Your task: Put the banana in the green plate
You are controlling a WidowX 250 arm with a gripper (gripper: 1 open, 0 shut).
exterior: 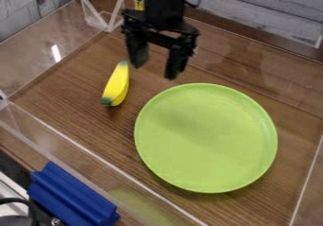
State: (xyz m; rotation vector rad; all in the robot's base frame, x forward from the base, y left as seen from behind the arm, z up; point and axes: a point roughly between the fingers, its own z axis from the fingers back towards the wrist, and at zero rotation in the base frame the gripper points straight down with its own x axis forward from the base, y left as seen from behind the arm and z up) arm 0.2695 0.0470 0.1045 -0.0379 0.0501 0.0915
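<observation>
Black pincer (153, 61) pointing down, jaws spread

A lab-style robot test cell is indicated. A wood-grain tabletop (76, 126) is enclosed by clear acrylic walls (38, 41), with a black robot arm (161, 3) mounted over it. A toy-like banana (116, 83) and a plain green plate (206, 137) are laid out as props.
</observation>
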